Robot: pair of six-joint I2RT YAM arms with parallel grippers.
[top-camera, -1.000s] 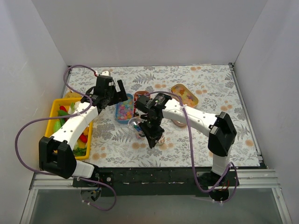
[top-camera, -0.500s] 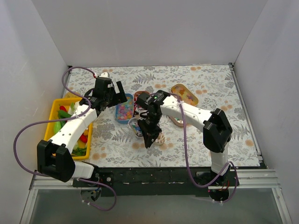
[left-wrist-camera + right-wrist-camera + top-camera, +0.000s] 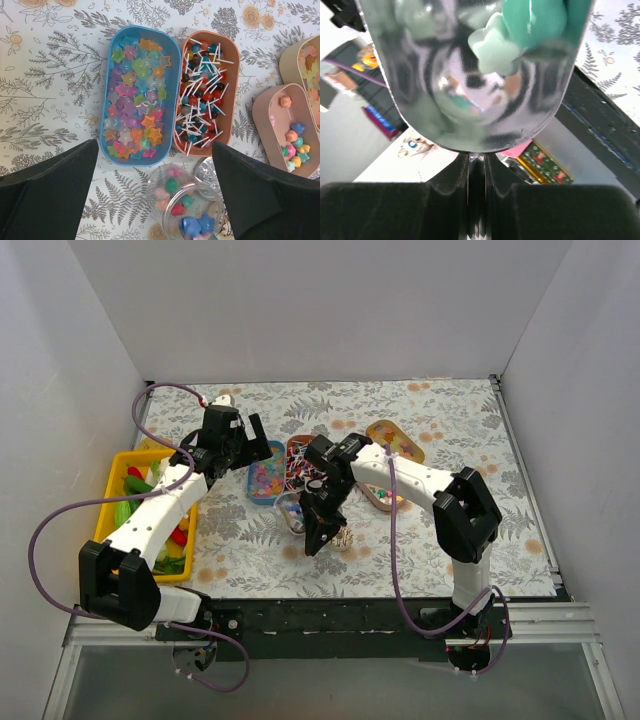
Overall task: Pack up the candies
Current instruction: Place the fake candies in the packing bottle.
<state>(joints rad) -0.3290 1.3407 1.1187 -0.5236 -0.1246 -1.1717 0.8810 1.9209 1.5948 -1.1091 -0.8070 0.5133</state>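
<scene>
Star candies fill a blue oval tray [image 3: 140, 95] [image 3: 265, 472]. Ball candies on white sticks fill the orange tray [image 3: 205, 100] beside it. A pink tray [image 3: 285, 130] holds a few pastel stars. A clear jar [image 3: 185, 210] [image 3: 292, 512] with several candies stands below the trays, its lid [image 3: 206, 172] next to it. My left gripper [image 3: 155, 197] [image 3: 245, 445] hangs open and empty over the jar and trays. My right gripper [image 3: 477, 165] [image 3: 318, 527] is shut on the handle of a shiny metal scoop [image 3: 475, 75] that carries teal star candies [image 3: 520, 30], close to the jar.
A yellow basket [image 3: 112, 502] of toy vegetables stands at the left by the left arm. A further oval tray [image 3: 395, 443] with yellow-orange sweets lies at the back right of the group. White walls close the table on three sides.
My right wrist and scoop have shifted a little to the left, nearer the jar, and the right elbow has swung up and left. My left arm has hardly moved.
</scene>
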